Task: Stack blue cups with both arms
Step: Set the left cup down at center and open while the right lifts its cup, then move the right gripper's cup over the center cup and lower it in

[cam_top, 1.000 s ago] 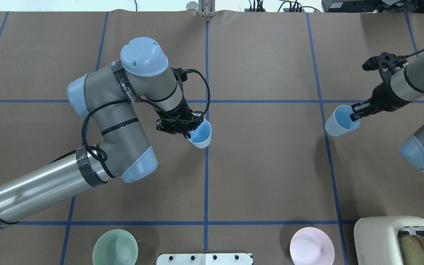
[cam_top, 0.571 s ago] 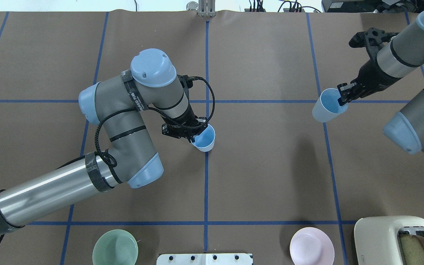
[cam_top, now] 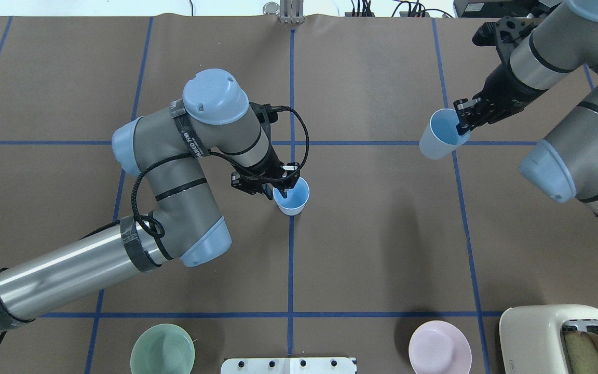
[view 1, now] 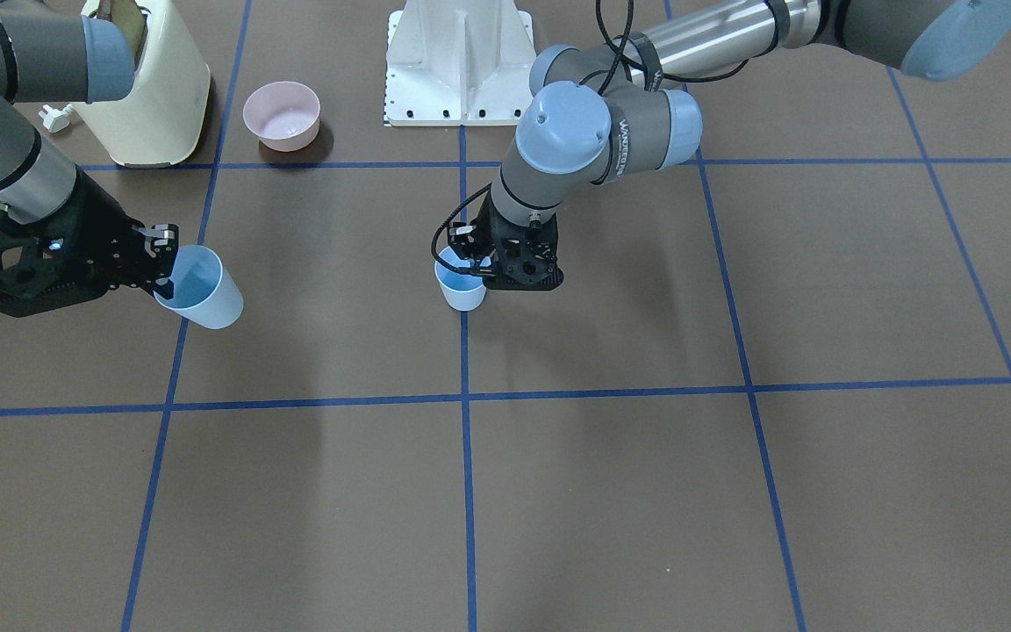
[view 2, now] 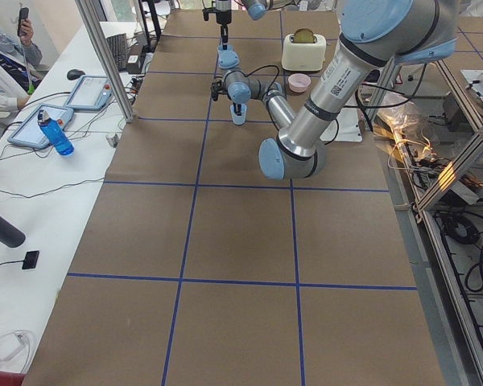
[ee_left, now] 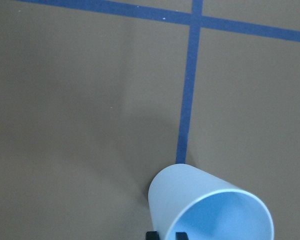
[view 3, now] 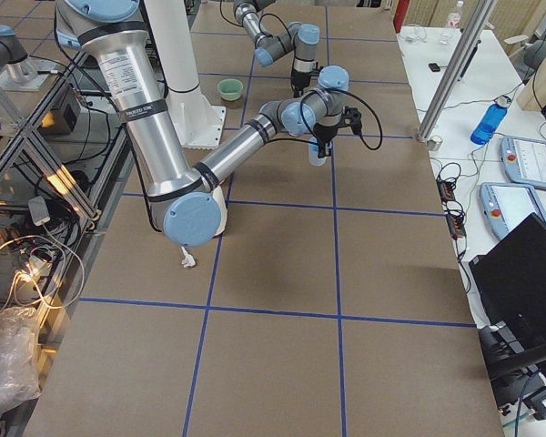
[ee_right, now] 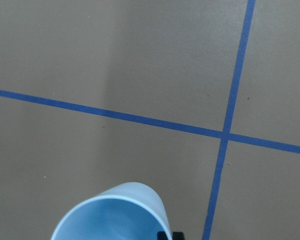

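the left pincer [cam_top: 280, 193] is opening at the rim of a blue cup [cam_top: 294, 202], which stands mouth up on the centre tape line [cam_top: 290, 270] in the middle of the brown counter [cam_top: 382, 249]; whether its base touches the surface cannot be told. well apart, toward the robot's right, the right pincer [cam_top: 461, 124] grasps the rim of the second blue cup [cam_top: 435, 139], held tilted and clear of the counter. a green bowl [cam_top: 162, 349], a pink bowl [cam_top: 439, 348] and a toaster [cam_top: 548, 332] sit along the robot's edge, away from both cups. the step in hand appears to be bringing the two cups together. to do it well, the left arm [cam_top: 174, 171] should settle its cup level and steady, while the right arm [cam_top: 553, 57] carries its cup across, turns it upright and centres it over the open mouth before lowering. one left finger sits inside the cup wall and would likely block nesting, so that pincer probably needs to finish letting go and back off first.
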Robot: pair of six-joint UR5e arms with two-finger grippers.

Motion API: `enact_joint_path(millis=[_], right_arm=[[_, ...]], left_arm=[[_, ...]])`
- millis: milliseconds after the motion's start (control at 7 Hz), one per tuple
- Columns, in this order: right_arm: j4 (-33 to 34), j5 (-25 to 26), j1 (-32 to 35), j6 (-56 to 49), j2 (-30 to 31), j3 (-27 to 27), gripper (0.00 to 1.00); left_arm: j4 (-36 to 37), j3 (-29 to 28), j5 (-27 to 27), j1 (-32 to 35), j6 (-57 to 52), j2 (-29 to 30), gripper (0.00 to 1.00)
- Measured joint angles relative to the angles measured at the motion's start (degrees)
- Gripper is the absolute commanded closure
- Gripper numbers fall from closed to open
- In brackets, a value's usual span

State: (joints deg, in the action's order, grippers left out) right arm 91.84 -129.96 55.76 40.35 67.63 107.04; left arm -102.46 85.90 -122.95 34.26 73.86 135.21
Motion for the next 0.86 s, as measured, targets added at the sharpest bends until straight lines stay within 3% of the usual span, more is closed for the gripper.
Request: enact_joint_path(millis=[571, 857], right_arm=[[0.7, 1.0, -7.1, 12.6, -8.0, -0.2, 1.00], [3.0, 3.6, -11.2, 15.0, -12.0, -1.0, 1.00]], left_arm=[[1.3, 6.5, -9.8, 10.4, -5.8, -6.8, 0.02], [4.5, 8.5, -11.1, 14.6, -14.2, -10.8, 0.02]])
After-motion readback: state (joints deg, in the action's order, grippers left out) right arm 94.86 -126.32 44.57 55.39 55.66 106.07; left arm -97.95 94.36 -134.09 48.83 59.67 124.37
